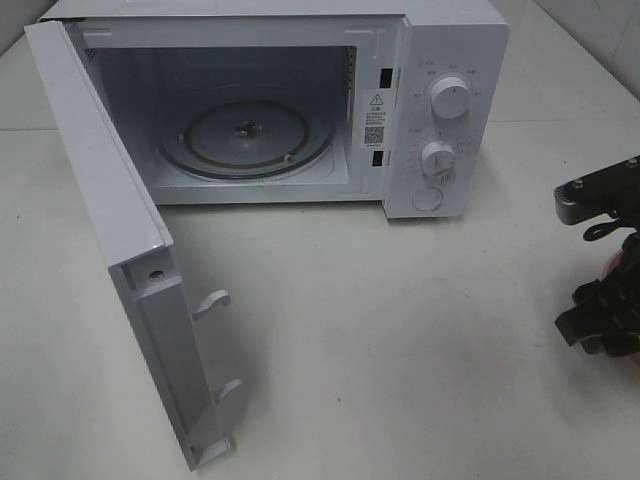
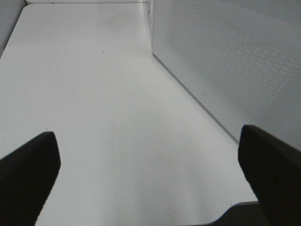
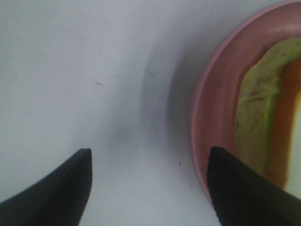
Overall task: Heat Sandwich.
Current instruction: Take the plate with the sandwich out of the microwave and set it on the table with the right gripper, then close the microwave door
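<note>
From above, the microwave point(image 1: 270, 100) stands door-open at the desk point(image 1: 400, 330) far edge; the left gripper point(image 2: 146, 174) gapes empty beside its wall; the right gripper point(image 3: 148, 188), spread empty, hovers by the plate point(image 3: 207, 108) holding the sandwich point(image 3: 258, 108).

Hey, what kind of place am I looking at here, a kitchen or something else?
Probably a mock kitchen set up on a test bench, not a real one. A white microwave stands with its door open on a bare white table, and a sandwich waits on a pink plate.
</note>
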### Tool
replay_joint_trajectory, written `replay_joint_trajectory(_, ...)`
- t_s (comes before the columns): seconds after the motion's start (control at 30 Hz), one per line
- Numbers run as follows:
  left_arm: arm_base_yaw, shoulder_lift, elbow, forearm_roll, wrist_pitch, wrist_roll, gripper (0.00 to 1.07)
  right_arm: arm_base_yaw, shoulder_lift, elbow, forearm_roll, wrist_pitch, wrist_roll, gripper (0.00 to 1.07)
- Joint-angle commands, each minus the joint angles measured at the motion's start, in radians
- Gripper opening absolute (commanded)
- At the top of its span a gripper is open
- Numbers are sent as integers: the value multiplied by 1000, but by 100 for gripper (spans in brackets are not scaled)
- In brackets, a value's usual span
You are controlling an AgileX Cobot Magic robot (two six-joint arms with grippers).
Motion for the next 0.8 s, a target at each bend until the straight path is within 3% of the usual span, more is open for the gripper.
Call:
replay_joint_trajectory(0.03, 5, -16, 1, -6, -5, -4, 98, -4, -73, -4, 99, 37, -111, 70)
replay_joint_trajectory(0.23, 5, -16, 1, -6, -5, -4, 98, -4, -246, -4, 211, 116, -205, 79)
replay_joint_trajectory(0.8, 5, -16, 1, -6, -5, -4, 98, -3, -742, -4, 232, 452, -167, 77)
